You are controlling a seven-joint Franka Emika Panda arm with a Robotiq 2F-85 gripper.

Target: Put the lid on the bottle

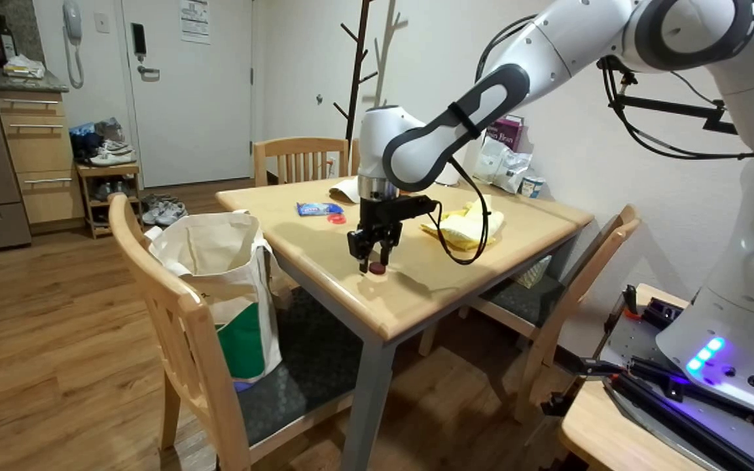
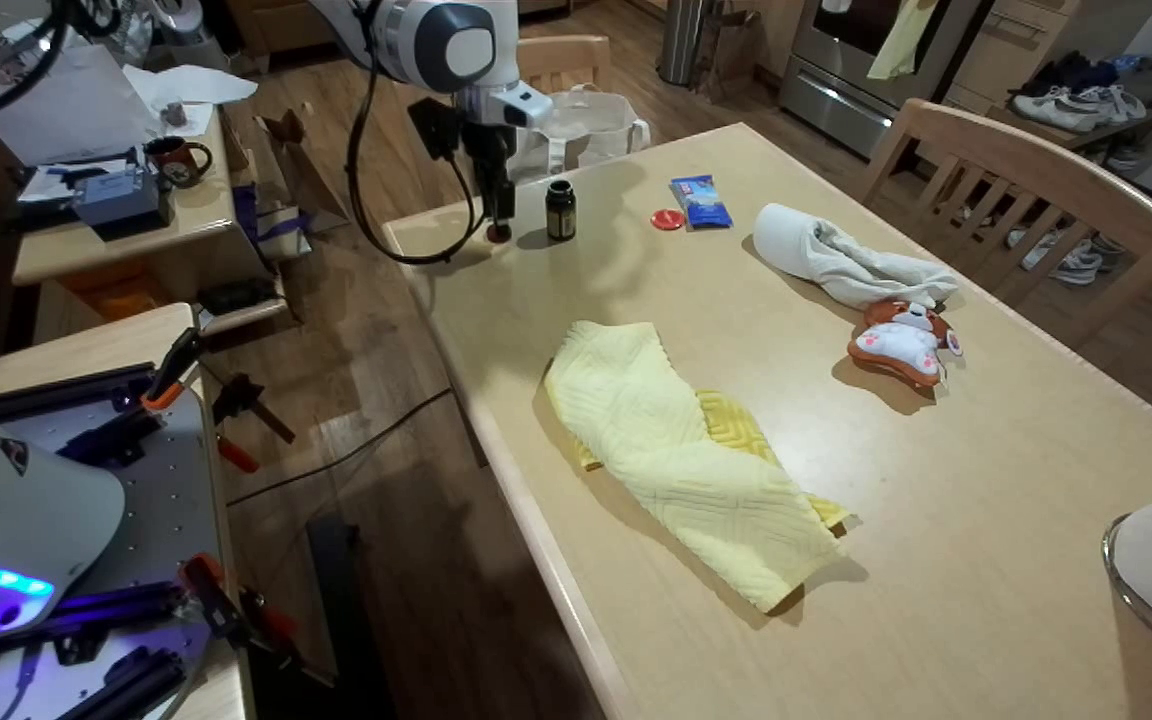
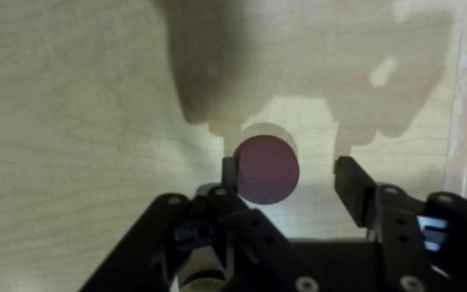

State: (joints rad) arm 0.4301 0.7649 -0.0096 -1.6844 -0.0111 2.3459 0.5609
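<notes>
The lid (image 3: 268, 170), a round reddish-brown cap, lies flat on the table between the fingers of my gripper (image 3: 284, 172). In the wrist view the left finger (image 3: 229, 172) is right against the lid's edge or just overlapping it. A clear gap separates the lid from the right finger (image 3: 349, 190). An exterior view shows the gripper (image 1: 374, 261) pointing down at table height, with the lid (image 1: 377, 268) at its tips. The dark bottle (image 2: 560, 212) stands upright and capless close beside the gripper. Only a bit of the bottle (image 3: 203, 284) shows low in the wrist view, behind the gripper's linkage.
A table edge (image 3: 460, 162) runs close by on the right of the wrist view. Farther along the table lie a red disc (image 2: 667, 219), a blue packet (image 2: 702, 202), a white roll (image 2: 781, 237), a plush toy (image 2: 901, 345) and a crumpled yellow cloth (image 2: 676, 440).
</notes>
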